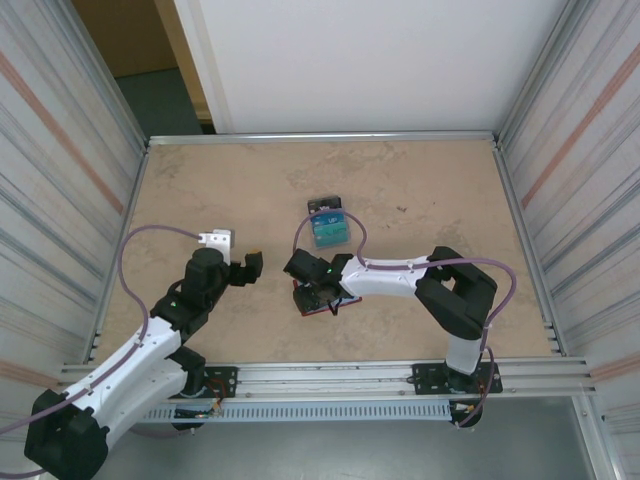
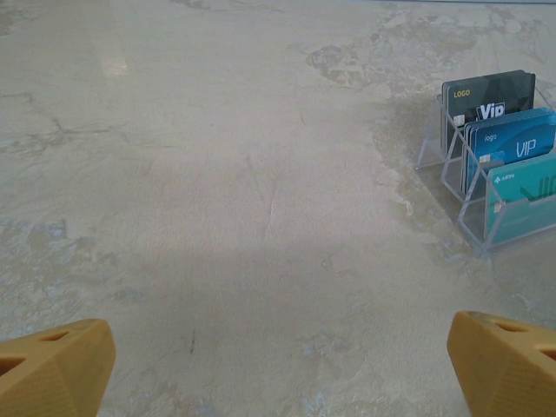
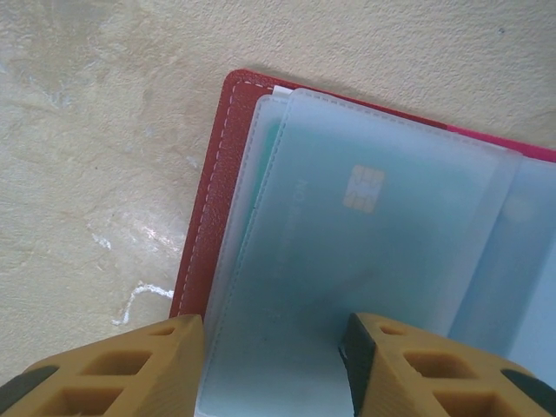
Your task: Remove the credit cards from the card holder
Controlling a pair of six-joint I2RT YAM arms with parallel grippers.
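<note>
Right hand (image 3: 274, 334) half-open astride clear sleeve (image 3: 365, 261) of card holder (image 3: 201, 226) | left hand (image 2: 278, 347) wide open above counter (image 2: 217, 174) | credit cards (image 2: 508, 148) in clear rack (image 2: 473, 224)

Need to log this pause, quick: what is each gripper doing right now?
Left gripper: wide open, empty.
Right gripper: partly open over the card holder's clear sleeve, with no grip visible.
</note>
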